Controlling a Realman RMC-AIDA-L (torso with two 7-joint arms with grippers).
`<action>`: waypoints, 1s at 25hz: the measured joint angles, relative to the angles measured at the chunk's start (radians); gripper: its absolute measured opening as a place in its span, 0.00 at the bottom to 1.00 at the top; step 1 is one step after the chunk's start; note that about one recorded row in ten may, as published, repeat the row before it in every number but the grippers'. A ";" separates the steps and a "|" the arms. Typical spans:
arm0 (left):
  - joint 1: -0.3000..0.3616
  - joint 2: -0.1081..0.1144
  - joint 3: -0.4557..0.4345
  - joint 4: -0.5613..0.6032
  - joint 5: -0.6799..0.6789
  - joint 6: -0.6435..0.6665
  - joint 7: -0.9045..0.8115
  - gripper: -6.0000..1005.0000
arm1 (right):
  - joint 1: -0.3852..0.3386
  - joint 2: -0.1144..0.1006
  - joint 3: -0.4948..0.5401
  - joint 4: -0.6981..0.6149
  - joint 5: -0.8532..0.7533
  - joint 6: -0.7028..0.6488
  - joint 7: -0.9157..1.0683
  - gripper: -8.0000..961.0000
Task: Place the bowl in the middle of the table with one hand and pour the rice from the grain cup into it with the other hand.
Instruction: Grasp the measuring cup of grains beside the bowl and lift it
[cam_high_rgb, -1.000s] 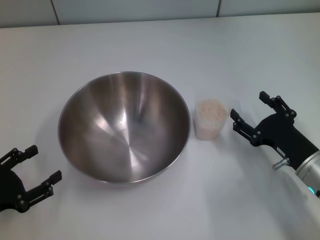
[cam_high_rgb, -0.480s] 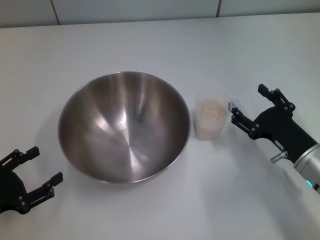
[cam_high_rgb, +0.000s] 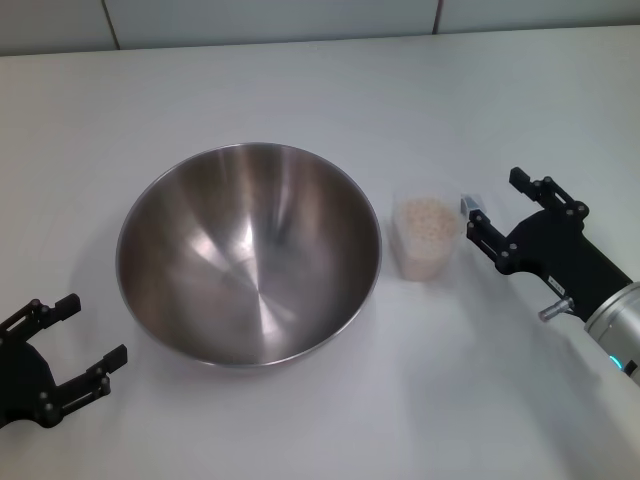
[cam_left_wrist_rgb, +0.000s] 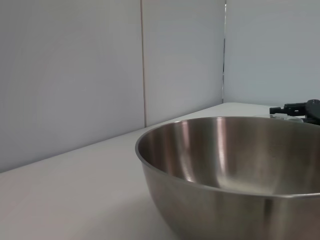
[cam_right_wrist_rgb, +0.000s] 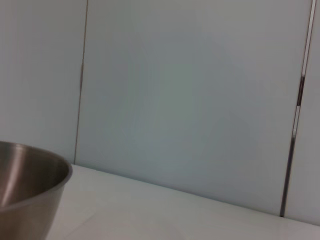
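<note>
Steel bowl (cam_high_rgb: 249, 254) sits on the table (cam_high_rgb: 300, 90), and your cup (cam_high_rgb: 425, 237) of rice (cam_high_rgb: 424, 215) stands upright just right of its rim, not touching it. Your right gripper (cam_high_rgb: 490, 213) is right of the cup, fingers spread apart, the nearer tip just beside the cup's wall. Your left gripper (cam_high_rgb: 80, 335) rests low and left of the bowl, fingers parted and holding nothing.

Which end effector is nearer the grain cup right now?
Right. The right end effector is open just beside the grain cup, not touching. The left end effector is open just left of the bowl, far from the cup.
</note>
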 joint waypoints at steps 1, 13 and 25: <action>0.000 0.000 0.000 0.000 0.000 0.000 0.000 0.81 | 0.000 0.000 0.000 0.000 0.000 0.002 0.000 0.75; 0.000 0.000 0.001 0.000 0.001 0.003 0.000 0.81 | -0.003 0.002 0.000 0.010 0.000 -0.011 -0.005 0.43; 0.001 0.000 0.003 0.007 0.004 0.015 0.000 0.81 | -0.010 0.002 0.030 0.016 0.000 -0.051 -0.006 0.03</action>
